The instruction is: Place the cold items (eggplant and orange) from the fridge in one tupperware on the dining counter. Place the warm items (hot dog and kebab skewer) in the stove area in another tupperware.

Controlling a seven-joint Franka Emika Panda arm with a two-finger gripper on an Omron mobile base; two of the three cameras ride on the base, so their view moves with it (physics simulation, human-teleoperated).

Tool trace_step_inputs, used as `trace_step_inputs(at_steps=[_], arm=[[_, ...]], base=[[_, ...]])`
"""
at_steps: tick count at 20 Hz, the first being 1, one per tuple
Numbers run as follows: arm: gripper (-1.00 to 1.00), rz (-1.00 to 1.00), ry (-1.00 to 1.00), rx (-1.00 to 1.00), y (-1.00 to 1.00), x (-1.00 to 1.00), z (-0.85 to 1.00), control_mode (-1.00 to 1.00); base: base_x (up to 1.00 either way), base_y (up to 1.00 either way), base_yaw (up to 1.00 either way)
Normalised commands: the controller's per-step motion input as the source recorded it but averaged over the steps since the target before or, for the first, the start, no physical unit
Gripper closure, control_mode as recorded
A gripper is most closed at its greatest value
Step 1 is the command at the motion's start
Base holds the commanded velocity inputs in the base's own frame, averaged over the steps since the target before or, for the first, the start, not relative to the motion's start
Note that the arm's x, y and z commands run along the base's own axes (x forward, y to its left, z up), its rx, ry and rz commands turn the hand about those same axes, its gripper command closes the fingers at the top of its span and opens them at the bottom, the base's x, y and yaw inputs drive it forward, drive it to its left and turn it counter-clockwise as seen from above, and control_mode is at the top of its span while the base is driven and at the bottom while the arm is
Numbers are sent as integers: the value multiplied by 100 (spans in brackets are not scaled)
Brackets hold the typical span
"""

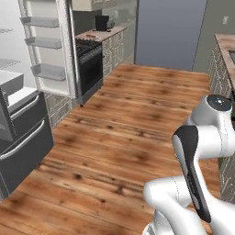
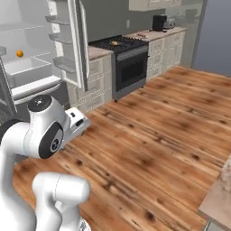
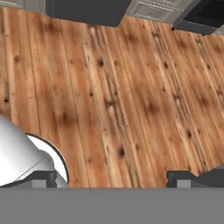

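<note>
The gripper [image 3: 111, 177] hangs over the wooden floor [image 3: 122, 96], jaws wide apart and empty. The orange [image 2: 19, 53] sits inside the open fridge [image 2: 67, 45] at ten o'clock.

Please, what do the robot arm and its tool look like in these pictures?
The arm is built of glossy white rounded segments with dark grey joint caps and a black band along one link. The tool ends in two small dark grey block-shaped fingertips. No cables are visible, but there are small markings.
</note>
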Motion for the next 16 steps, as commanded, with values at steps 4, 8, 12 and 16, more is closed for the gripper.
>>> trace_step_inputs(at_steps=[4,8,12,16], arm=[[-100,0,0,0,0,0,0,100],[-100,0,0,0,0,0,0,100],[-100,0,0,0,0,0,0,100],[-100,0,0,0,0,0,0,100]], base=[[69,26,38],[76,37,43],[91,31,48],[100,15,44]])
